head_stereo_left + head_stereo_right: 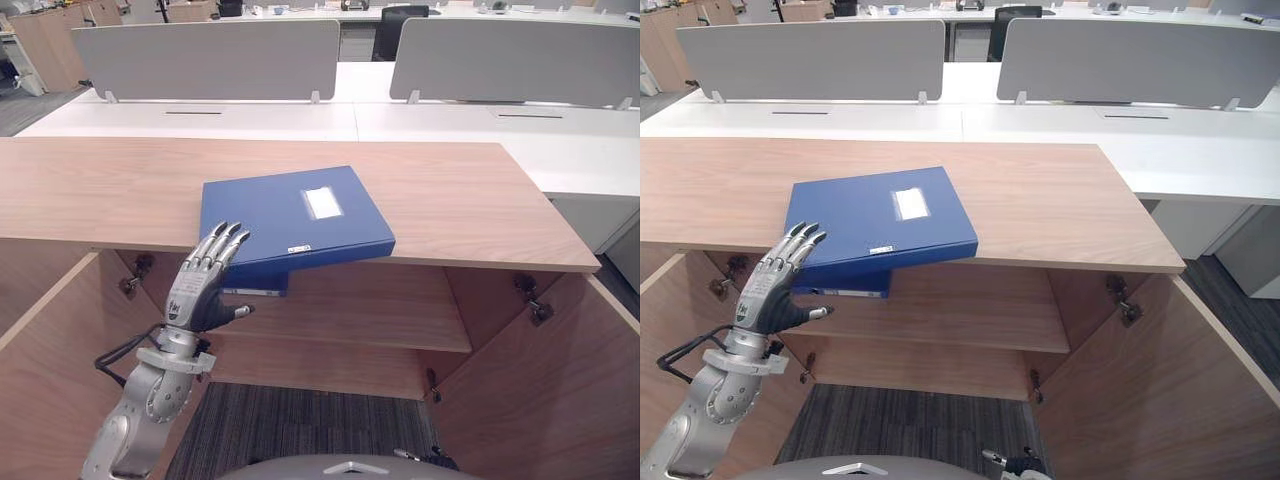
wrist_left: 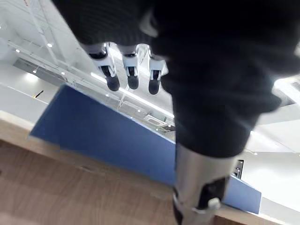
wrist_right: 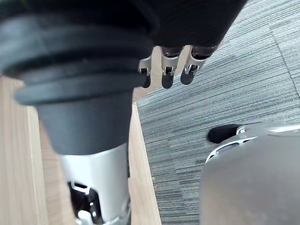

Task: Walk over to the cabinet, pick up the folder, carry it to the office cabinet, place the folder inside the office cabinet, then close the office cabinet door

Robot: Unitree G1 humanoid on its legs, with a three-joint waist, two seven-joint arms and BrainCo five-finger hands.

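White desks (image 1: 450,125) with grey divider panels (image 1: 205,58), black chair (image 1: 400,30) behind, grey striped carpet (image 1: 300,430).

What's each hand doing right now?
Left hand: open, fingers straight over the blue folder.
Right hand: open, holding nothing.

Bright, even overhead light casts soft shadows.

My left hand (image 1: 200,285) is dull-sheened silver metal with matt dark fingertips. The blue folder (image 1: 290,215) looks like smooth, faintly glossy plastic with a paper label (image 1: 323,203); the cabinet (image 1: 450,200) is matt light wood grain, the carpet (image 1: 300,430) rough grey weave.
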